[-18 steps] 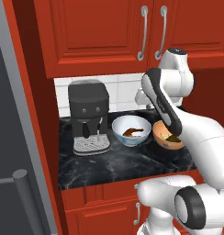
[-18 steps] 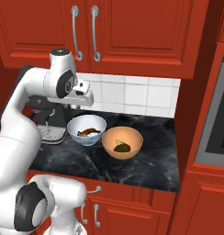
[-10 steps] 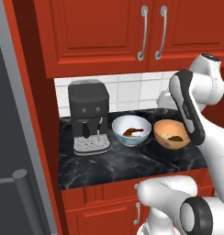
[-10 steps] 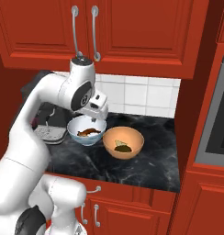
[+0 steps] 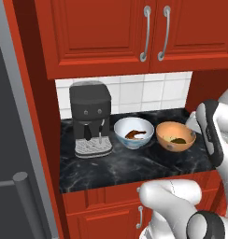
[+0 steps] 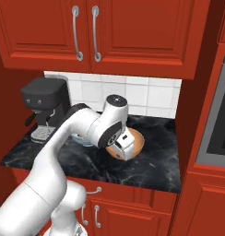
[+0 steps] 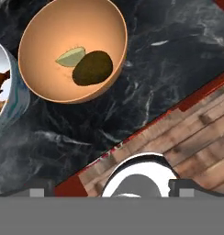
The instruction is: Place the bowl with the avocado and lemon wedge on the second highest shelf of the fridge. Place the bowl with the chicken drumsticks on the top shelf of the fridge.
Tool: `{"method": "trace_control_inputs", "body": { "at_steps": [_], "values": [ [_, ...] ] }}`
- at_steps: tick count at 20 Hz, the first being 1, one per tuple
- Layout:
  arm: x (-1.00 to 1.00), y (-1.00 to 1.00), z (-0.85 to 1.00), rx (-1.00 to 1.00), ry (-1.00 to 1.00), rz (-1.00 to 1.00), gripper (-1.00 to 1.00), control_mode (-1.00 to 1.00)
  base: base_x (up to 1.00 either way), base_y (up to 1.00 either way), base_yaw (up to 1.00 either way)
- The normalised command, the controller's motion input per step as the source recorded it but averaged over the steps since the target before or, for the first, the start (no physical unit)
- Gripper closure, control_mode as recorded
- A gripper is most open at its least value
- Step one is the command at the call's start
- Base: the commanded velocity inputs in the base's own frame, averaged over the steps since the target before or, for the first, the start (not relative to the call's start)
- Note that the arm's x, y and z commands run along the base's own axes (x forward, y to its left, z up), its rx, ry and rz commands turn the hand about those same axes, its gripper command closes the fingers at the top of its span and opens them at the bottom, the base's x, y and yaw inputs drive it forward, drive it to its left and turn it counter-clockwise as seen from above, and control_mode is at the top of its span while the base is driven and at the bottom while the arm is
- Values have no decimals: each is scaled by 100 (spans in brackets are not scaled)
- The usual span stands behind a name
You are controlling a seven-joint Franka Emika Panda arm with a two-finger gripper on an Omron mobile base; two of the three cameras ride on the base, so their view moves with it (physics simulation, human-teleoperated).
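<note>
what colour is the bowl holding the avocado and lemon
Plain orange-tan bowl, no pattern; it shows best in the hand view.

The arm hides most of the white bowl (image 6: 79, 137) in the right base view.

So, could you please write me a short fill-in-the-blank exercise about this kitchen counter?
1. The round glossy orange bowl holds a dark green avocado and a pale ____ wedge.
2. The white patterned bowl stands between the orange bowl and the black ____ machine.
3. Both bowls rest on the black marble ____.

Missing words: lemon; coffee; counter
</note>
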Motion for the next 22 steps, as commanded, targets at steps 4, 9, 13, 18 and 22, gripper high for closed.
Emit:
{"method": "trace_control_inputs", "body": {
  "at_steps": [4, 9, 13, 18, 22],
  "values": [
    [12, -19, -28, 21, 6, -14, -100, -100, 0, 0, 0],
    [71, -9, -24, 2, -1, -1, -100, -100, 0, 0, 0],
    [61, -20, -36, 0, 6, -1, -100, -100, 0, 0, 0],
    [10, -38, -62, -1, 20, -11, -100, -100, 0, 0, 0],
    [28, -26, -7, 0, 3, -8, -100, -100, 0, 0, 0]
  ]
}}
